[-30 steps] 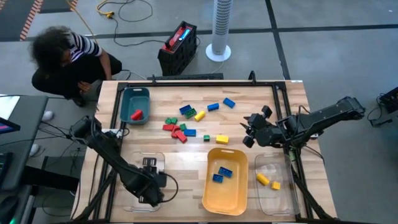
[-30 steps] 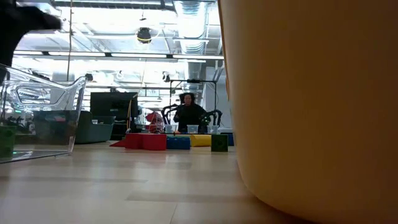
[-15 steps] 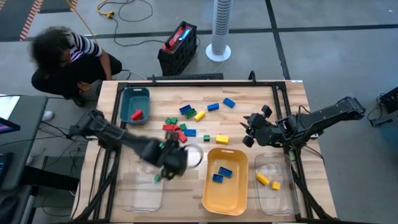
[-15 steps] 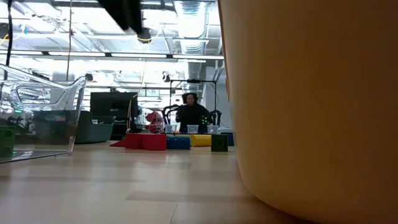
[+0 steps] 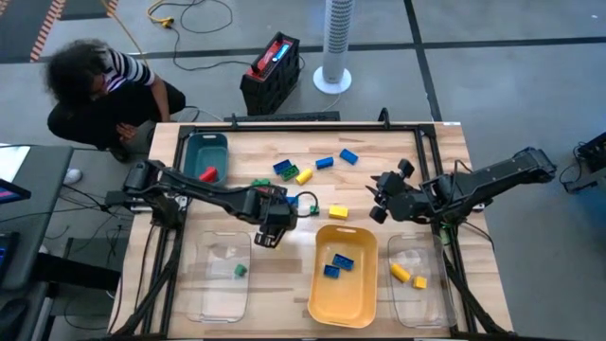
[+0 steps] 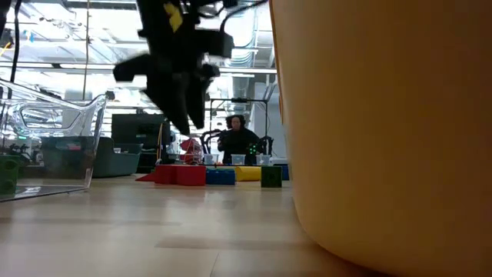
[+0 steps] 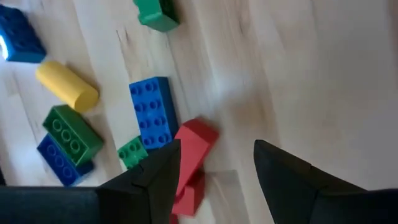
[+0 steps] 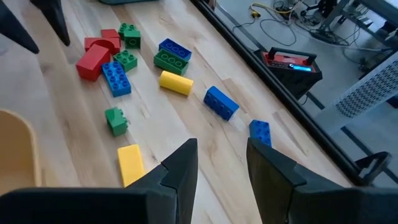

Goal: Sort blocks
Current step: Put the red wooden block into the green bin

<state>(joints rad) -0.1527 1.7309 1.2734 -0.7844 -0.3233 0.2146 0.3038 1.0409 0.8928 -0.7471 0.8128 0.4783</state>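
High view: left gripper [image 5: 268, 230] hovers above the table, just beside the loose cluster of blocks [image 5: 284, 185] at table centre, fingers apart, nothing between them. Left wrist view: red block [image 7: 191, 151] and blue block [image 7: 151, 114] lie right past the fingertips. Right gripper [image 5: 382, 199] waits near the right side, fingers apart, empty. Yellow tray [image 5: 363, 298] holds two blue blocks; teal tray [image 5: 194, 147] one red; left clear tray [image 5: 204, 294] one green; right clear tray [image 5: 431, 303] two yellow.
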